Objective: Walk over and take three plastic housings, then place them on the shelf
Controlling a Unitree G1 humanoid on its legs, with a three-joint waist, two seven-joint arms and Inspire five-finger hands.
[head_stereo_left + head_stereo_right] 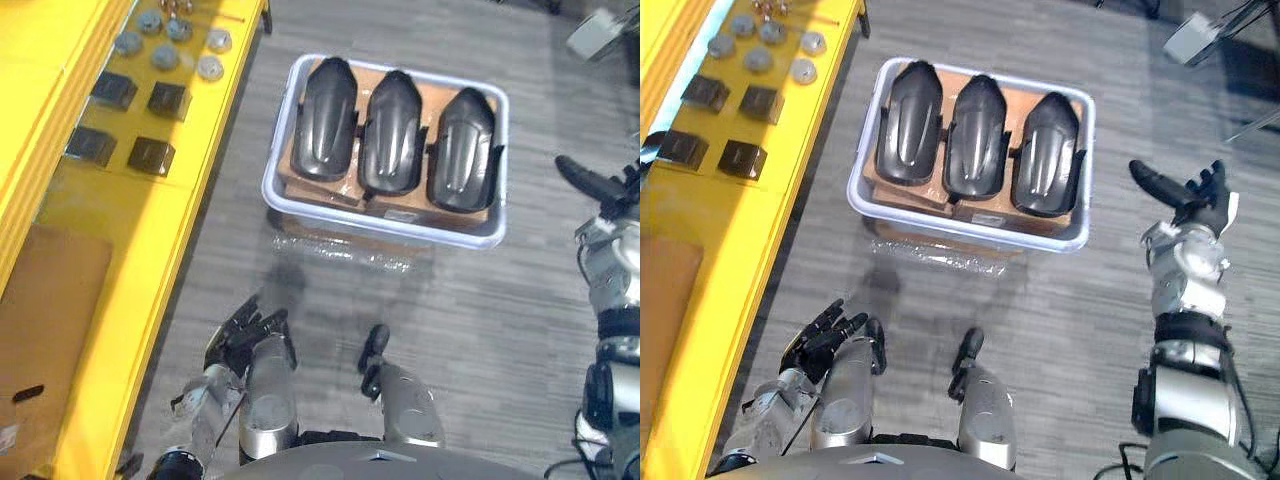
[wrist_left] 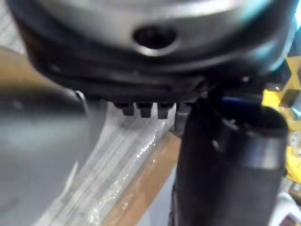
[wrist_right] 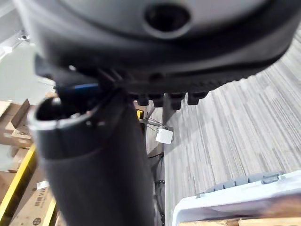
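Three black plastic housings lie side by side, the left one [image 1: 328,120], the middle one [image 1: 394,135] and the right one [image 1: 462,150], on cardboard inside a pale bin [image 1: 385,226] on the grey carpet ahead. My left hand [image 1: 245,330] hangs low, well short of the bin, with its fingers relaxed and spread and nothing in it. My right hand [image 1: 1185,195] is raised to the right of the bin, about level with it. Its fingers are straight and it holds nothing. The bin's rim [image 3: 244,197] shows past the right hand.
A long yellow shelf [image 1: 150,230] runs along the left side. It carries small dark boxes [image 1: 150,155], grey round caps [image 1: 165,55] and a flat cardboard sheet [image 1: 50,320]. Clear plastic film [image 1: 340,250] lies on the carpet before the bin.
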